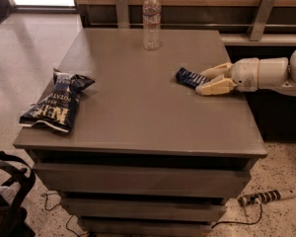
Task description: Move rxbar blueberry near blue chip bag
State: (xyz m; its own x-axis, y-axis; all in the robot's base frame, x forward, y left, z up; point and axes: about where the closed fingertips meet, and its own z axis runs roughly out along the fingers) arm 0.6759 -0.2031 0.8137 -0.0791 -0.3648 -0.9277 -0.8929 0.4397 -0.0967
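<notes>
The rxbar blueberry (188, 77), a small flat navy wrapper with white stripes, lies on the right side of the grey table (138, 112). My gripper (202, 82) reaches in from the right at table height. Its two cream fingers (214, 87) are closed on the bar's right end. The blue chip bag (54, 102), large and crinkled with pale letters, lies at the table's left edge, far from the bar and the gripper.
A clear plastic water bottle (151, 21) stands upright at the back middle of the table. A wooden wall with metal brackets (259, 14) runs behind. A power strip (266, 197) lies on the floor at the lower right, and a dark chair (5, 191) stands at the lower left.
</notes>
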